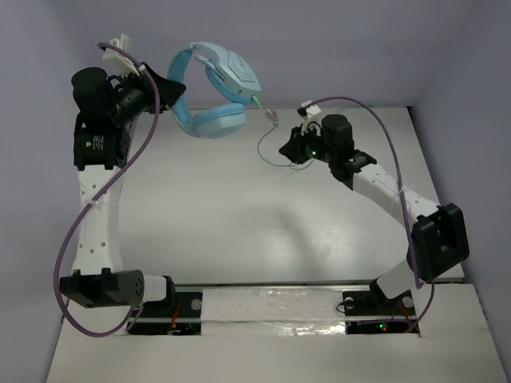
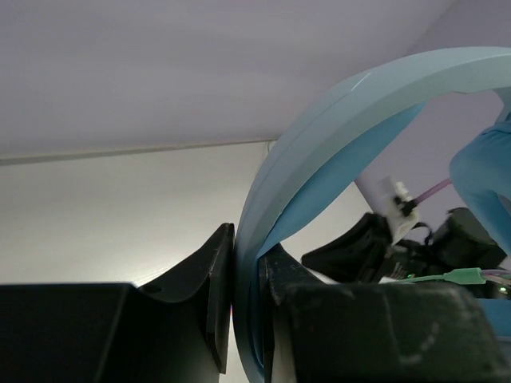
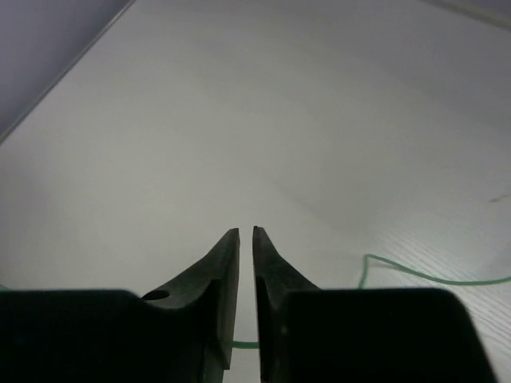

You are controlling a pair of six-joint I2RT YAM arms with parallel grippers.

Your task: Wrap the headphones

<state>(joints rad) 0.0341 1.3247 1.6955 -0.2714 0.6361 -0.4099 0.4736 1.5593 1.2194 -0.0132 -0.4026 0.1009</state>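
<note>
The light blue headphones (image 1: 215, 88) hang in the air at the back left, held by the headband (image 2: 319, 144). My left gripper (image 1: 166, 86) (image 2: 247, 247) is shut on that band, which runs edge-on between both pads. The thin pale-green cable (image 1: 267, 148) drops from one earcup and loops over the table toward my right gripper (image 1: 285, 148). In the right wrist view my right gripper (image 3: 246, 233) has its jaws drawn in to a narrow slit. A short piece of cable (image 3: 246, 345) crosses between them low down, and more cable (image 3: 415, 273) trails off to the right.
The white table (image 1: 239, 223) runs to the back wall and a purple side wall on the right. Thick purple robot cables (image 1: 76, 231) hang along both arms. The right arm's wrist (image 2: 383, 247) shows behind the headband in the left wrist view.
</note>
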